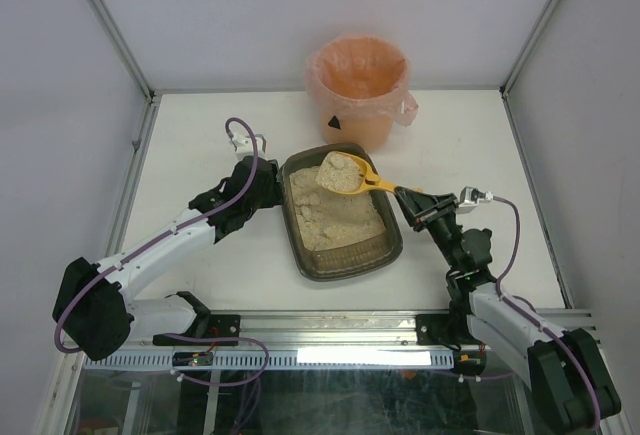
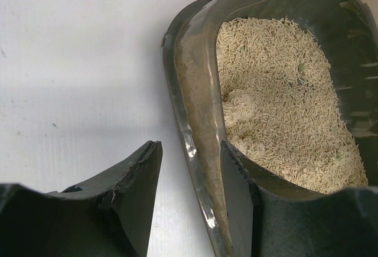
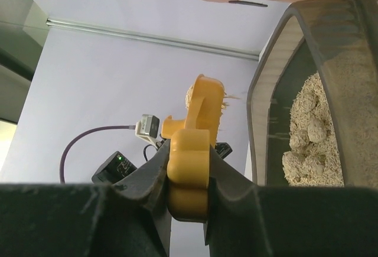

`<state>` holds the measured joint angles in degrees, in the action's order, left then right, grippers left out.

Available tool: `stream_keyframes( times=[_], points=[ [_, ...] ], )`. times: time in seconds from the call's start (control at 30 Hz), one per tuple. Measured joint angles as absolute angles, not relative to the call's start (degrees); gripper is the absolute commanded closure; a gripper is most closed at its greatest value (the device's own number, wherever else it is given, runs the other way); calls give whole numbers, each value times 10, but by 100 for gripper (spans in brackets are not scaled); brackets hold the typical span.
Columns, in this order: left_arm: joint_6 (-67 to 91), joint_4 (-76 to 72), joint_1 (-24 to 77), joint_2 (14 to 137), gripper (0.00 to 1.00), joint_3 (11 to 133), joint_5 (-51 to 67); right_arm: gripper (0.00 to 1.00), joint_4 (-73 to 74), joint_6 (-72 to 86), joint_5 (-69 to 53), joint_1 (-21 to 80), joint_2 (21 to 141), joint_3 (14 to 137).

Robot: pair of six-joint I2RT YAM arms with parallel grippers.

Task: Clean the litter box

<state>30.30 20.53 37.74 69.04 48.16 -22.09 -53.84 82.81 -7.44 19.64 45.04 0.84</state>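
My left gripper point(image 1: 268, 187) sits left of centre, jaws apart; my right gripper point(image 1: 407, 198), right of centre, clamps the scoop point(image 1: 375, 182).

A lab test cell (white panels point(image 1: 300, 5), aluminium frame point(image 1: 110, 25)) around the table point(image 1: 200, 145).

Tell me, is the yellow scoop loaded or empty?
Loaded: the scoop, in the right gripper, carries heaped litter above the litter box.

My right gripper point(image 3: 189, 180) has the scoop's point(image 1: 375, 182) handle between its fingers. The scoop's loaded head reaches ahead of it, over the far end of the litter box point(image 1: 340, 268). The bucket point(image 1: 358, 87) stands beyond the scoop, behind the box, on the table point(image 1: 200, 135). My left gripper point(image 2: 190, 147) straddles the box's left rim, one finger inside and one outside over the table.
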Motion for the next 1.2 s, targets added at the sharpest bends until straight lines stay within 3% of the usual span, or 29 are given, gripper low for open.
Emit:
stream_keyframes(
  times=[1.2],
  points=[
    [303,205,374,689,53,482,-223,100,-539,825,-128,148,455,8]
  ],
)
